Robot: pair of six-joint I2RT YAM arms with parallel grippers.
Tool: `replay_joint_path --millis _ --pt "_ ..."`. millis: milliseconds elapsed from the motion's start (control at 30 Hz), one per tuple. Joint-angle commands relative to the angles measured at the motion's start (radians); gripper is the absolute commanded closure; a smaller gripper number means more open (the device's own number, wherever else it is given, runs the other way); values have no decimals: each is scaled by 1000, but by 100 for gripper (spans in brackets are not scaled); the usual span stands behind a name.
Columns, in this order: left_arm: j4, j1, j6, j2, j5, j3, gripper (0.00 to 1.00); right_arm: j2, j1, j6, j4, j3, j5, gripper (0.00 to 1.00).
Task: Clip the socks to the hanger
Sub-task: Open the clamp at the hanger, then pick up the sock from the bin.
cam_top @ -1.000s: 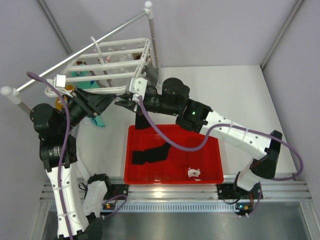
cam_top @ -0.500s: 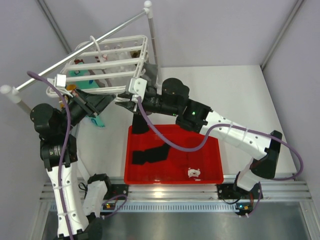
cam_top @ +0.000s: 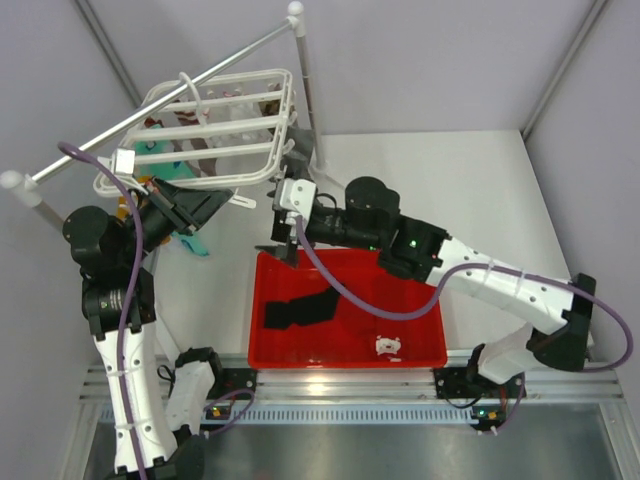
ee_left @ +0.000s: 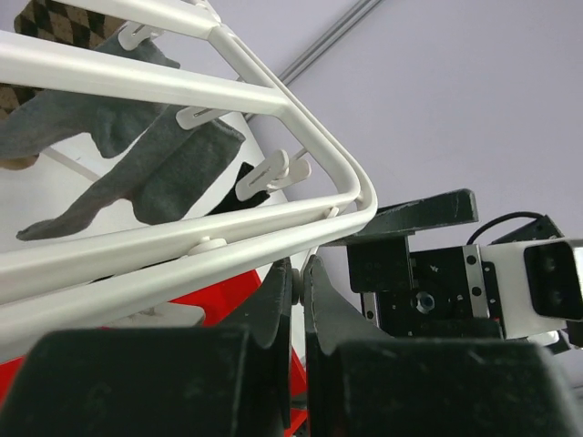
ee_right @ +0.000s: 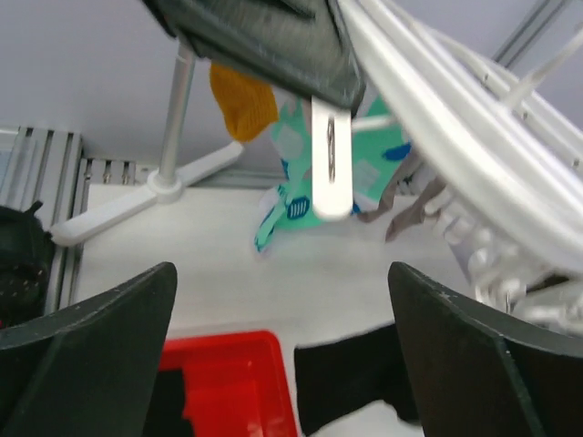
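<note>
Nearest the arm bases, a red tray [cam_top: 420,300] sits on the table [cam_top: 480,190] with a black sock [cam_top: 298,308] lying loose in it, not yet clipped, and a small white item [cam_top: 388,346] near its front wall.

Just beyond the tray's far left corner, a second dark sock [ee_right: 351,382] hangs down from the near corner of the hanger [cam_top: 215,105]. The right end effector [ee_right: 281,273] sits beside that corner, its fingers spread wide with nothing between them. The left end effector [ee_left: 298,282] has its fingers pressed together right under the hanger's near rail. Whether they pinch part of the frame is hidden.

This looks like the gap between socks: one hangs, one waits. The next move likely calls for the right arm to drop to the tray, take the black sock by one end and lift it to a free clip [ee_right: 330,159].

The right wrist and overhead views show that empty clip, with teal socks [ee_right: 296,205] and an orange-yellow sock [ee_right: 241,100] behind it. The left wrist and overhead views show grey socks [ee_left: 173,173] already pegged along the rail. The overhead view alone shows all the tray's contents.
</note>
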Motion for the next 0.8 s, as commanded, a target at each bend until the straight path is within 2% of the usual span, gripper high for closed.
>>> replay_joint_path --millis 0,167,300,333,367,433,500,533,600,633,767 --pt "43 4 10 0 -1 -1 100 -147 -6 12 -19 -106 62 0" --pt "43 2 15 5 -1 -4 100 -286 -28 36 -19 -324 87 1" --pt "48 2 16 9 -3 -3 100 -323 -54 14 -33 -442 21 0" --pt "48 4 16 11 -1 0 100 -319 -57 -2 -51 -454 -3 3" --pt "46 2 18 11 -1 2 100 -299 -57 -20 -65 -465 -64 5" --pt "48 2 24 8 0 3 100 -261 -57 -77 -94 -474 -134 16" --pt "48 2 26 5 -4 2 100 -170 -54 -83 -132 -441 -215 22" --pt "46 4 27 0 -6 -1 100 -95 -49 -83 -148 -424 -232 28" --pt "39 4 33 -5 -10 -4 100 -29 -26 -89 -140 -399 -223 34" --pt "37 2 33 -3 -10 -6 100 21 -17 -92 -122 -399 -215 40" --pt "37 2 35 -2 -7 -6 100 150 49 -108 -50 -393 -133 45"
